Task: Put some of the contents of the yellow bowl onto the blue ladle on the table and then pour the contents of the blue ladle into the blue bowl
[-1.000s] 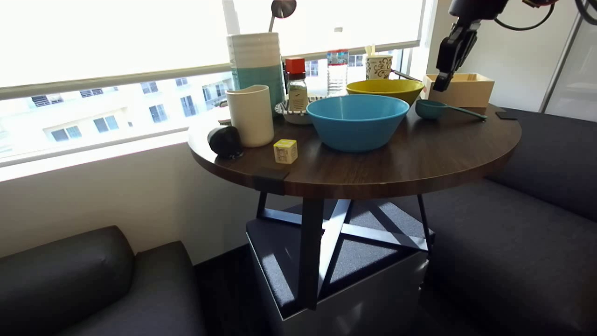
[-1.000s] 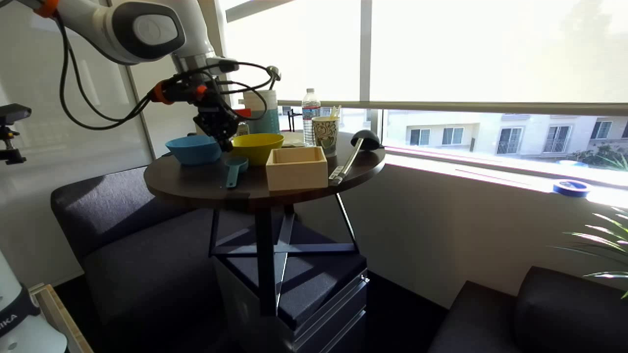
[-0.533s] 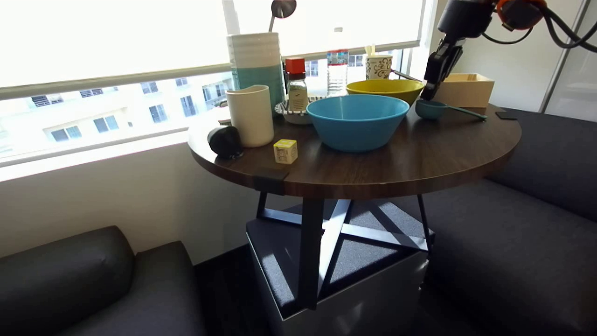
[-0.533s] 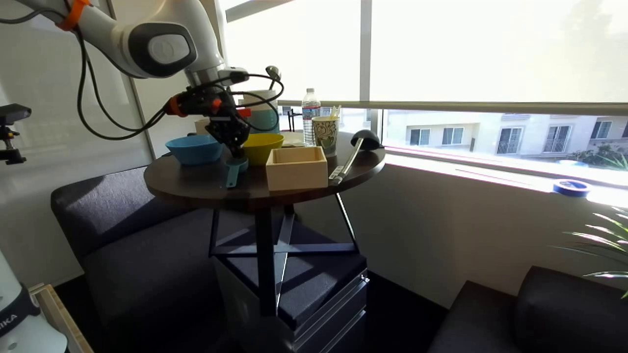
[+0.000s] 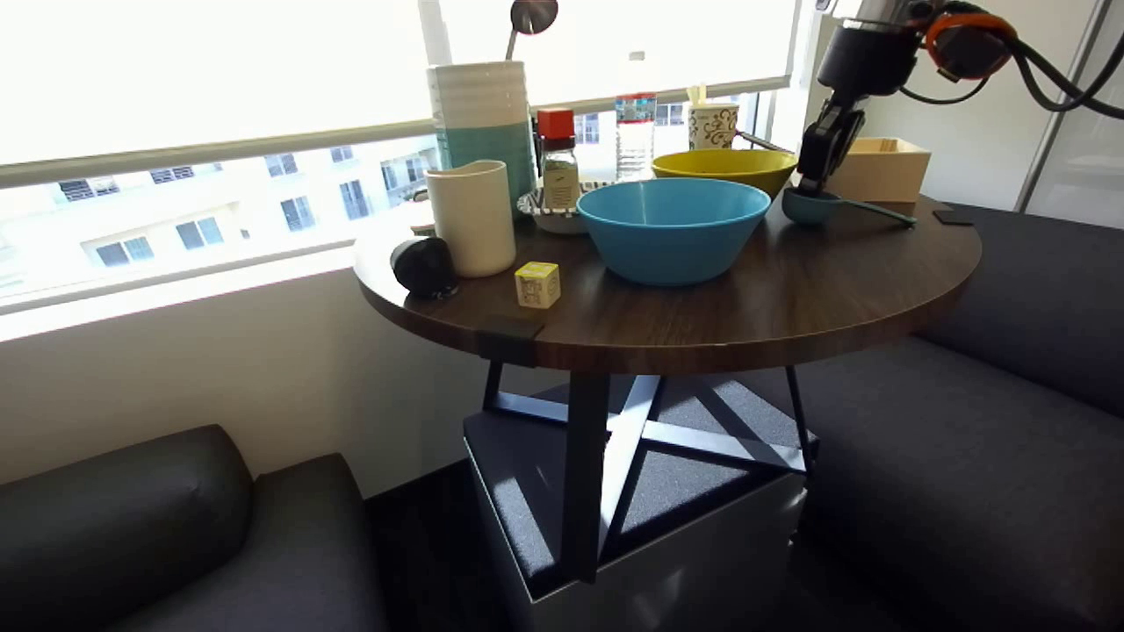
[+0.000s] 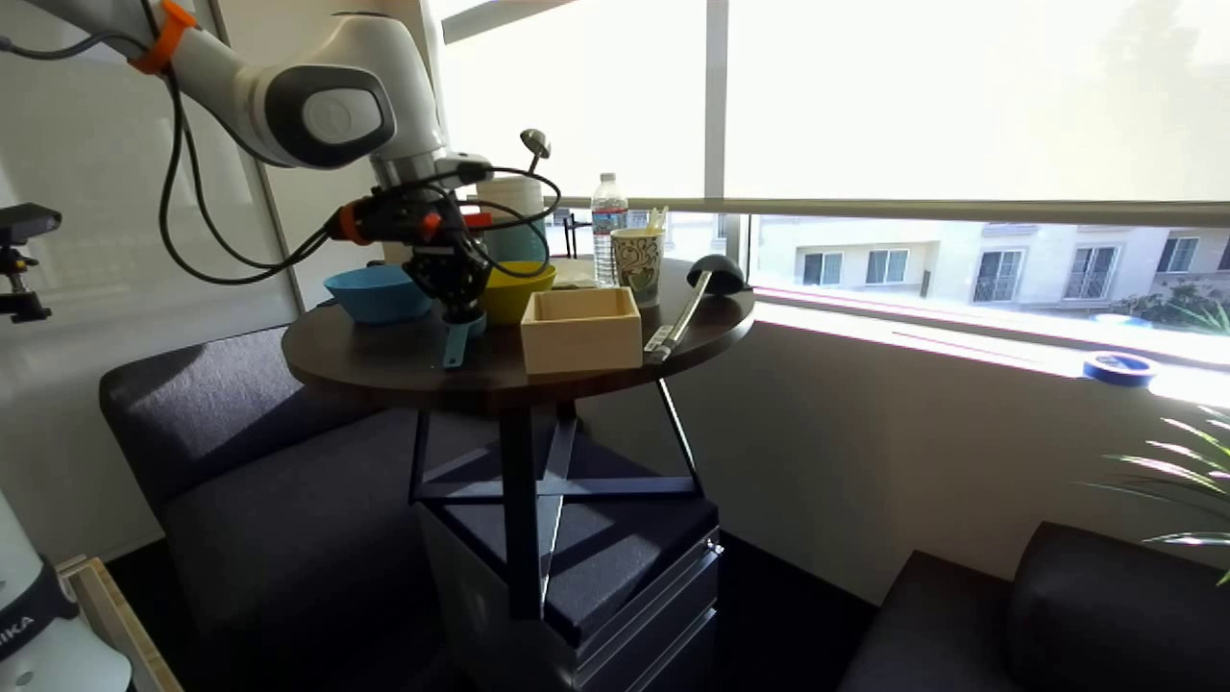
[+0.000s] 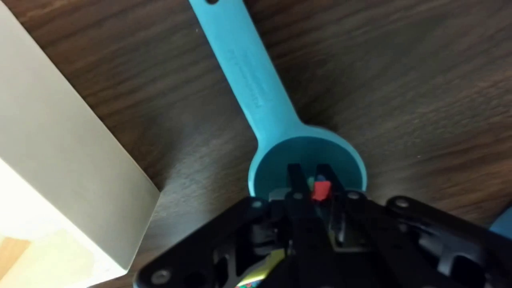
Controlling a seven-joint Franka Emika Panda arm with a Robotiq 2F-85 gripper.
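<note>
The gripper (image 7: pixel 311 170) has come down to the cup of the blue ladle (image 7: pixel 274 118).
On the table (image 5: pixel 790 298), the blue bowl (image 5: pixel 674 250) stands near the yellow bowl (image 5: pixel 729 165); the ladle lies beside them, handle toward the table's edge; the gripper, drawn narrow, pinches a small red piece (image 7: pixel 321 191).

Blue ladle (image 7: pixel 276 116) face-up on brown table (image 5: pixel 799 294), yellow bowl (image 6: pixel 520 298), blue bowl (image 5: pixel 673 253) nearby

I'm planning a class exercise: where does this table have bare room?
In an exterior view, the widest bare patch of table lies between the blue bowl, blue ladle and near edge; a smaller one, between that bowl and the cube. Crowded: around the bottle, and by the ladle with gripper, yellow bowl and wooden box.
</note>
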